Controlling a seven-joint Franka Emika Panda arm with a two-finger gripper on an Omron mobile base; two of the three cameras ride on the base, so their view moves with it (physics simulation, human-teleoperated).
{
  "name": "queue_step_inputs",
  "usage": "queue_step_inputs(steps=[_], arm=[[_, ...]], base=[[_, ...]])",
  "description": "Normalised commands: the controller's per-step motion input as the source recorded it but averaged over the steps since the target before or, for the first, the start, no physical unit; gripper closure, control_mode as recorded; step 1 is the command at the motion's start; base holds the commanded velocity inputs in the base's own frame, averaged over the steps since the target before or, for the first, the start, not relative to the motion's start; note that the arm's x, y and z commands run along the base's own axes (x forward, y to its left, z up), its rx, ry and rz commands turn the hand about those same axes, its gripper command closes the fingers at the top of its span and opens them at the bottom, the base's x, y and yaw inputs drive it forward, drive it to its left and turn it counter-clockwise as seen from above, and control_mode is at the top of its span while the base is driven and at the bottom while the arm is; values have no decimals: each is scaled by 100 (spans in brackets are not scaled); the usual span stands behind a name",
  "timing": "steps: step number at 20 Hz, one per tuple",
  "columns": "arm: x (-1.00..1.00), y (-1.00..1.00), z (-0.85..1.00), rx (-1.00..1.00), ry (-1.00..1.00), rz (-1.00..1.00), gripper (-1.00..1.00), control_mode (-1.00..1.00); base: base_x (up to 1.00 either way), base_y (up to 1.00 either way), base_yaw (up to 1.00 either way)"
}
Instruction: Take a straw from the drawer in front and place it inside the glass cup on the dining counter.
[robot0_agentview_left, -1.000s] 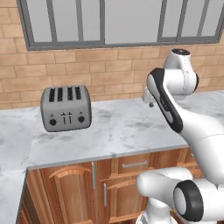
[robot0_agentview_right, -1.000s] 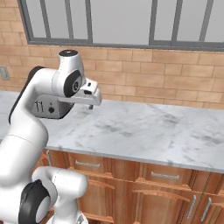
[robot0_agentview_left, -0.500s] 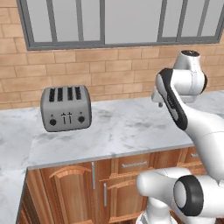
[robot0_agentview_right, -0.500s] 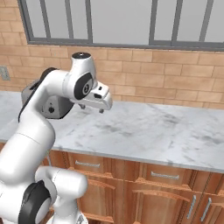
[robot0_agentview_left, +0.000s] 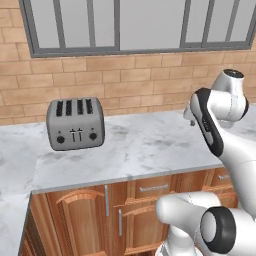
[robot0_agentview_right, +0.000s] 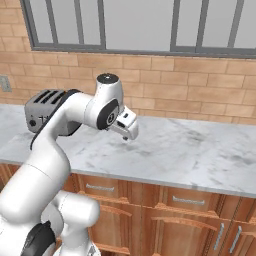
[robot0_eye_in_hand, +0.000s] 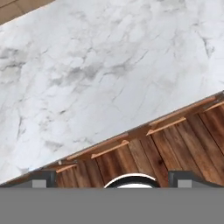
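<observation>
A: As the left base cam looks on, what's there?
B: Toaster (robot0_agentview_left: 75, 123) sits on the marble worktop (robot0_agentview_left: 145, 145), brick wall behind. Arm (robot0_agentview_left: 220, 130) is bent over the worktop's right part. Drawer (robot0_agentview_left: 152, 187) w/ horiz. bar handle sits just under the worktop edge, shut, beside a cabinet door (robot0_agentview_left: 75, 220) w/ vert. handle.

A: Right base cam?
B: Gripper (robot0_agentview_right: 126, 136) hangs above the worktop, apart from it, tips pointing down, nothing touching them. Toaster is behind the arm at left. More shut drawers (robot0_agentview_right: 100, 189) in a row below the edge; can't tell which one has the straw.

A: Hand cam?
B: Looks down on marble, w/ the worktop edge running diagonally. Below the edge, drawer bar handles (robot0_eye_in_hand: 109, 149) seen from above over wood floor. Fingertips (robot0_eye_in_hand: 43, 177) stand at the bottom corners, so the jaws are spread wide w/ nothing between them.
</observation>
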Motion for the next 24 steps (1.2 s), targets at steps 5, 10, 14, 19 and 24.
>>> queue_step_inputs(steps=[5, 10, 14, 19, 24], arm=[[0, -41, -17, 10, 0, -21, -100, -100], [0, -46, -20, 8, 0, -19, -100, -100], [0, -47, -22, 9, 0, -19, -100, -100], [-7, -42, -16, 6, 0, -16, -100, -100], [-14, -43, -14, 5, 0, -12, -100, -100]], base=[[0, 0, 0], [0, 0, 0], [0, 0, 0], [0, 0, 0], [0, 0, 0]])
